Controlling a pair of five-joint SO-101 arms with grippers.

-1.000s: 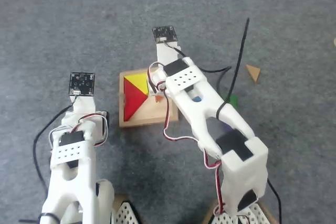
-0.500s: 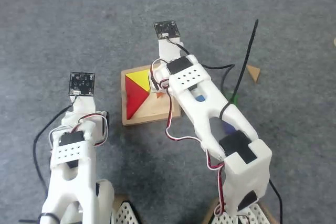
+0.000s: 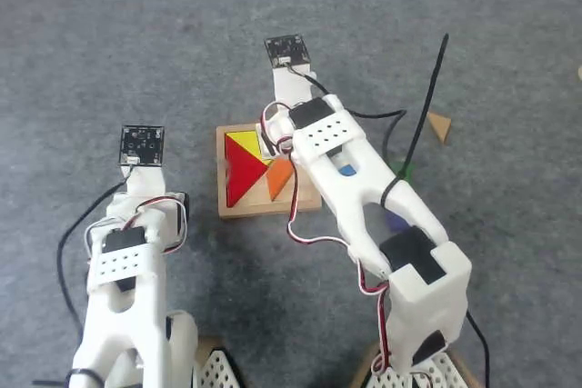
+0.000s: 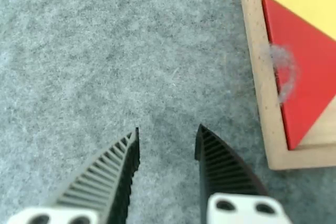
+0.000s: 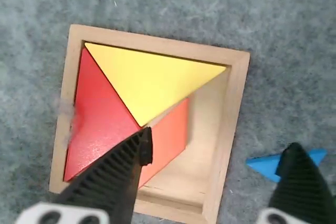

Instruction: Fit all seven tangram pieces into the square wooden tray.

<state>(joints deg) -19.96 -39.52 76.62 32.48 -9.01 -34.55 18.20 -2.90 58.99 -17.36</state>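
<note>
The square wooden tray lies mid-table under my right arm. Inside it a yellow triangle, a red triangle and an orange piece lie flat, the two triangles fitted together; the same orange piece shows in the high view. My right gripper hovers open above the tray with nothing held. A blue piece lies on the carpet just outside the tray rim. To the left of the tray, my left gripper hangs open and empty over bare carpet.
A tan triangle lies far right on the grey carpet. A green piece and a purple piece peek out beside the right arm. A black cable runs up past them.
The orange piece, earlier up at the right gripper, now lies flat in the tray next to the red triangle. The tray has slid slightly to the right. The left arm is still.
</note>
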